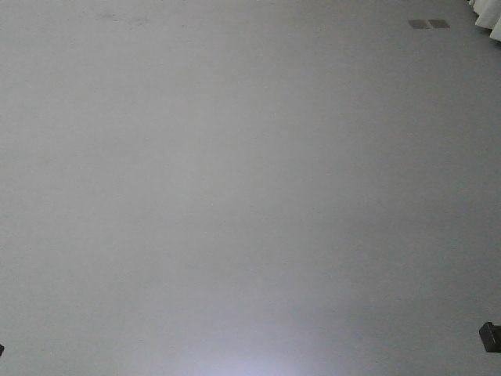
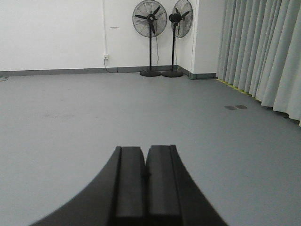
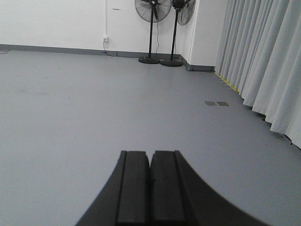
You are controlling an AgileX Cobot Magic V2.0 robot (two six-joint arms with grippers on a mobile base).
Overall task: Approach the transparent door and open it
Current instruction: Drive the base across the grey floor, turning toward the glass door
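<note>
Finding the transparent door comes first: it appears in none of the three views, so its place cannot be told from here. My judgement is that the base should turn slowly until a white frame with a curved grey handle comes into sight. Only then should it drive up, squaring to the handle side.

Ahead lie bare grey floor [image 1: 235, 196], a white wall [image 2: 51, 33], two pedestal fans [image 2: 150, 21] in the far corner, and a long pale curtain [image 2: 263, 52] down the right side. Turning away from the curtain seems the safer choice.

The left pincer [image 2: 145, 172] has its fingers pressed together on nothing, and the right pincer [image 3: 150, 181] is likewise closed and empty. One of them must be spread before reaching for the handle.

A small dark block [image 1: 489, 337] at the front view's lower right edge is cut off, and I cannot identify it. Two floor plates [image 2: 235, 107] near the curtain are too small to make out.
</note>
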